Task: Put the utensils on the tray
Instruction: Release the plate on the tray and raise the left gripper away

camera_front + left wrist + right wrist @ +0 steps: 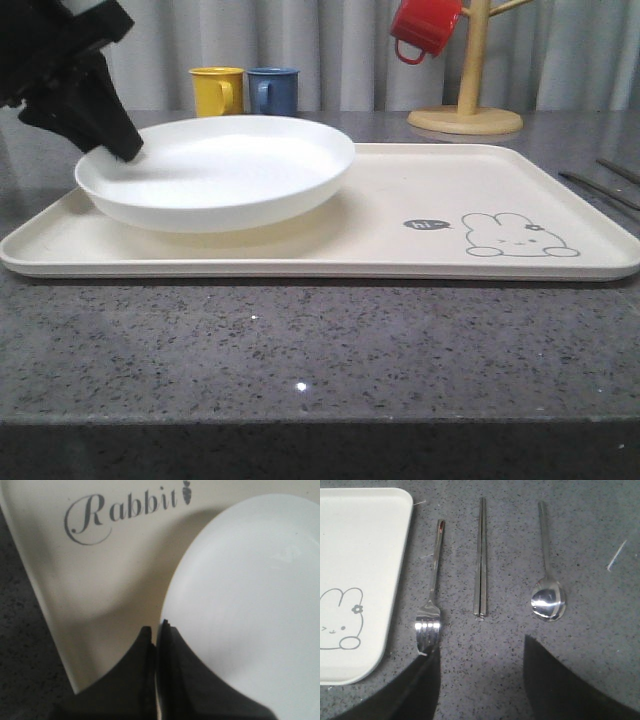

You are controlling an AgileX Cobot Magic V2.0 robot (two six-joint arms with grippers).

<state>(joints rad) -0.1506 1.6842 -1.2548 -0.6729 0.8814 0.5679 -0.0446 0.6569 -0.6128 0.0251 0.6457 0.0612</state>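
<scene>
Cutlery not yet on tray; left arm held the plate.

Tray (400, 195) lay on the counter, plate (215, 170) held above its left half. Left gripper (157, 630) was pinched on the plate rim, holding it up. Fork (431, 605), chopsticks (481, 560) and spoon (547, 580) lay parallel on the counter beside the tray, right gripper (480, 680) spread above them, likely lining up a pick.

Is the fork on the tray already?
No, the fork lies on the grey table beside the tray, not on it.
</scene>
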